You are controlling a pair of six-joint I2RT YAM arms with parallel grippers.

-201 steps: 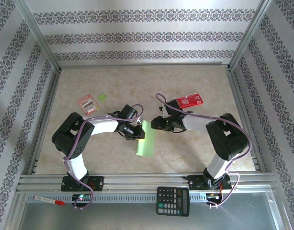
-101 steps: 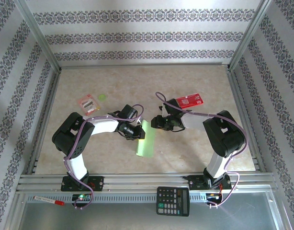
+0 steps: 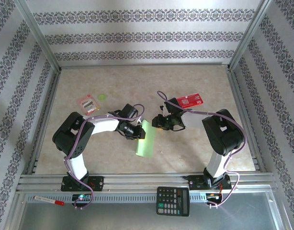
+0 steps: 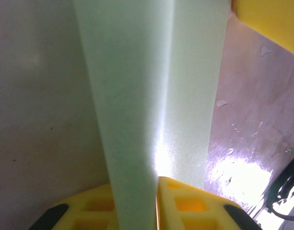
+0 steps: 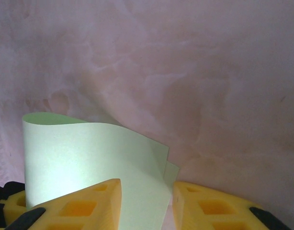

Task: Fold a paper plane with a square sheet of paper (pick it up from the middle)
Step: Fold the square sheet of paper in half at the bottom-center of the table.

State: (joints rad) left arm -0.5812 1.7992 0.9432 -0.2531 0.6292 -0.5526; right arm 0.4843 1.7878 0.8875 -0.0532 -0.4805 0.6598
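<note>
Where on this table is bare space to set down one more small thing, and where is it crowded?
Bare: the far strip beyond the pink packet, green disc and red packet; also the near patch between the green paper and the right arm's base. Crowded: the middle, where left gripper and right gripper meet at the paper.

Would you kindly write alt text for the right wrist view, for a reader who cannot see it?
A light-green sheet of paper curls up from between the right gripper's two yellow fingers, which stand apart around it. Behind lies the mottled pinkish-beige table.
</note>
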